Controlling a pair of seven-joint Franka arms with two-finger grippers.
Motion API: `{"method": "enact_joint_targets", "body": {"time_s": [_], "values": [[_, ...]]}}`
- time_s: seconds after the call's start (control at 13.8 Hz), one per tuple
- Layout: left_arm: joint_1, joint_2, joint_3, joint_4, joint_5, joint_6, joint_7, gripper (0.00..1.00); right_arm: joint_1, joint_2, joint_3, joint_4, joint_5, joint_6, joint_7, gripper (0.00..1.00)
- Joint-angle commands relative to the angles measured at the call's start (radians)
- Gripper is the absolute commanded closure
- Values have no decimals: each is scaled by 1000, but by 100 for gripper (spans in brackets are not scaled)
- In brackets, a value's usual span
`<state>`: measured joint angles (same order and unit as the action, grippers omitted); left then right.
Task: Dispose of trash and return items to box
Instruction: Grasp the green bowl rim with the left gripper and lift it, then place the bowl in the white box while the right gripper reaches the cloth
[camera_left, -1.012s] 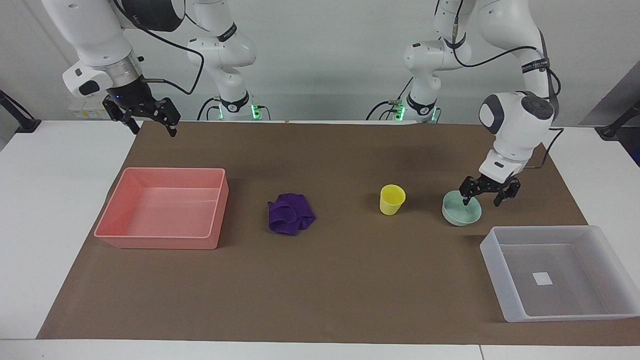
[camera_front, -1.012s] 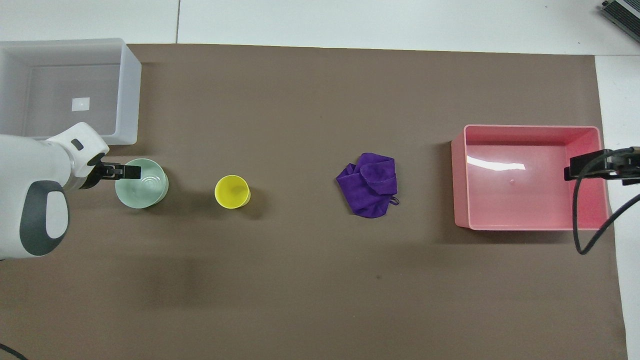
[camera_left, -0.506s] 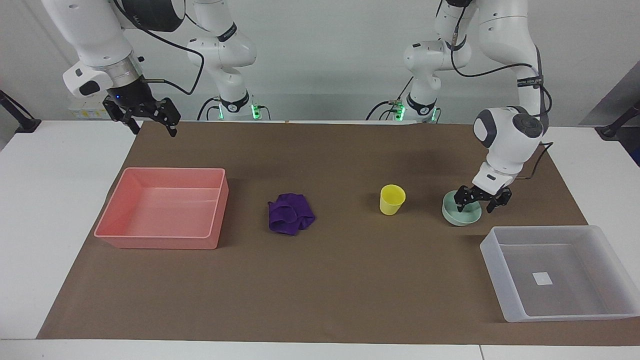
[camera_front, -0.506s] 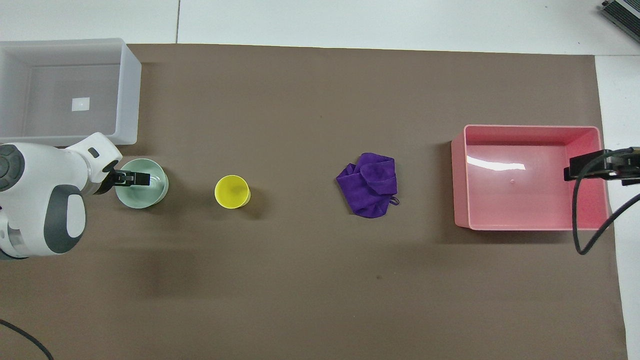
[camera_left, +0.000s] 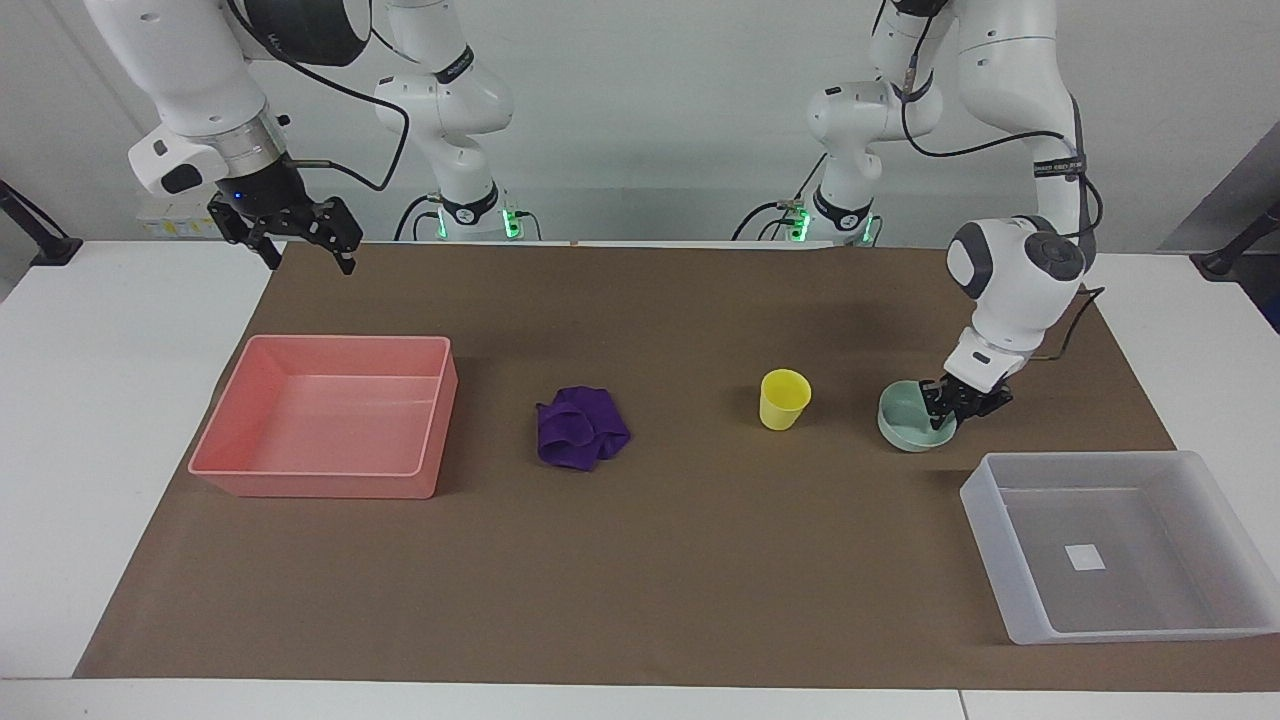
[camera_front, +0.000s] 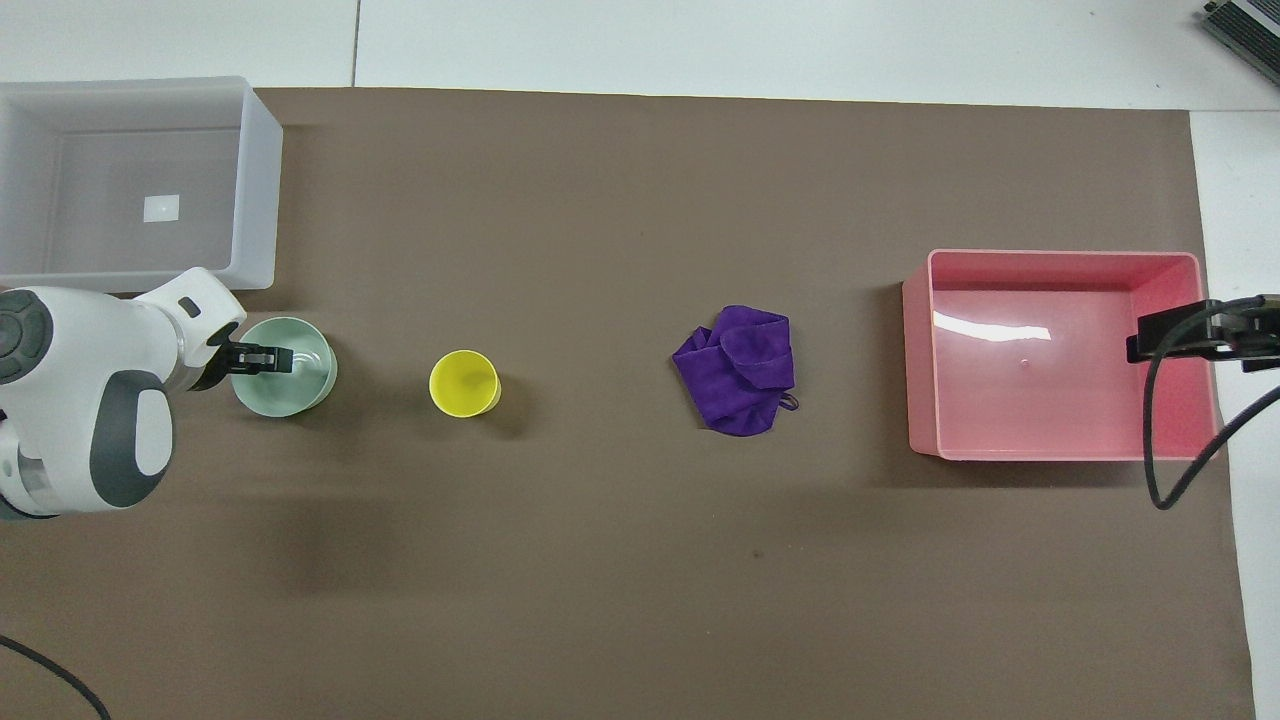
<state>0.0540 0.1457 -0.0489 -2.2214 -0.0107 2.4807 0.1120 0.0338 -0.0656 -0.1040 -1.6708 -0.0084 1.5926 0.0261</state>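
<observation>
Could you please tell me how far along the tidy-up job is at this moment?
Nothing is put away yet: the clear box and pink bin hold nothing. At work: the left gripper is closing on the mint bowl rim. Left: yellow cup and purple cloth lie on the mat. The right gripper waits, open.

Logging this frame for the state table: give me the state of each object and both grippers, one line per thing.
mint-green bowl: upright on the mat, rim between the closing fingers.
left gripper: closing on the bowl's rim.
yellow cup: upright, empty, untouched.
purple cloth: crumpled on the mat, untouched.
translucent box: empty.
pink bin: empty.
right gripper: open, empty, waiting in the air.
</observation>
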Motion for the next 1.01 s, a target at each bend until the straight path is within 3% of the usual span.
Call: {"method": "enact_joint_targets", "body": {"time_s": [0.0, 0.29, 0.51, 0.94], "values": [[12, -29, -6, 2, 18, -38, 1, 100, 3, -33, -3, -44, -5, 29, -5, 0], [14, -52, -6, 142, 20, -210, 5, 100, 5, -36, -3, -49, -5, 30, -3, 0], [17, -23, -5, 279, 20, -302, 21, 100, 3, -39, -3, -56, -4, 30, -3, 0], [65, 86, -5, 478, 11, -293, 26, 100, 43, -42, 4, -78, -16, 78, -2, 0]]}}
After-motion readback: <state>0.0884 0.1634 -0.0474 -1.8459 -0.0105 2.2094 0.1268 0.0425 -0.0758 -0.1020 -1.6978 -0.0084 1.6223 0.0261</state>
